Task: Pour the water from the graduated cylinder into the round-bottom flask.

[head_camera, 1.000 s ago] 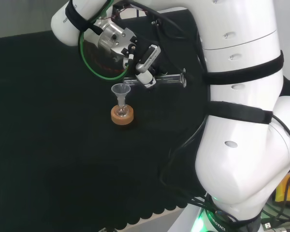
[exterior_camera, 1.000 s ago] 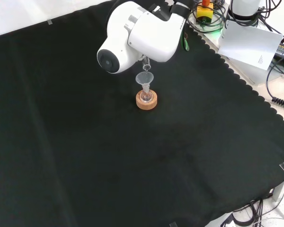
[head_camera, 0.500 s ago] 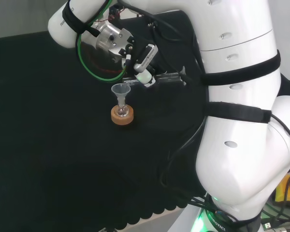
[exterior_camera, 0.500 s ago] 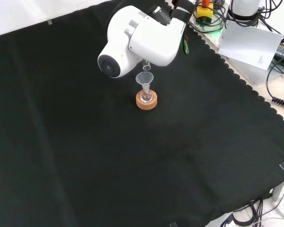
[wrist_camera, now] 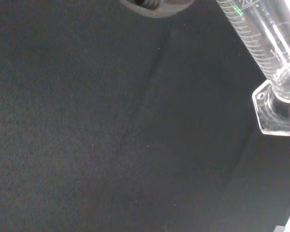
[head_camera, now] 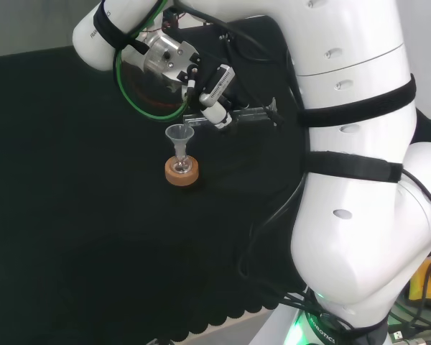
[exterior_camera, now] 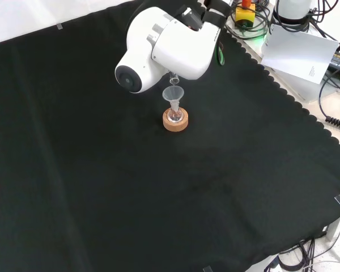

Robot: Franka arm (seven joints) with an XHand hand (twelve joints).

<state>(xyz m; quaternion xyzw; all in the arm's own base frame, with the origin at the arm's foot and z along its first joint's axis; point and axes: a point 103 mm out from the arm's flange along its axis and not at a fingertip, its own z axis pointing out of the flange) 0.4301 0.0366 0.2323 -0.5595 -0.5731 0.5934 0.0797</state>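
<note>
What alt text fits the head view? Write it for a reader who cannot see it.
The robot hand holds a clear graduated cylinder tipped nearly level, its mouth above a small funnel set in a round-bottom flask on a cork ring. The ring stands on black cloth; the arm's white links are at the right.

the white arm (head_camera: pixel 352 165) reaches out over the table (head_camera: pixel 72 237), its wrist turned sideways. the hand (head_camera: pixel 214 97) hangs at its far end, fingers curled round the graduated cylinder (head_camera: pixel 248 113), held lying level.
</note>
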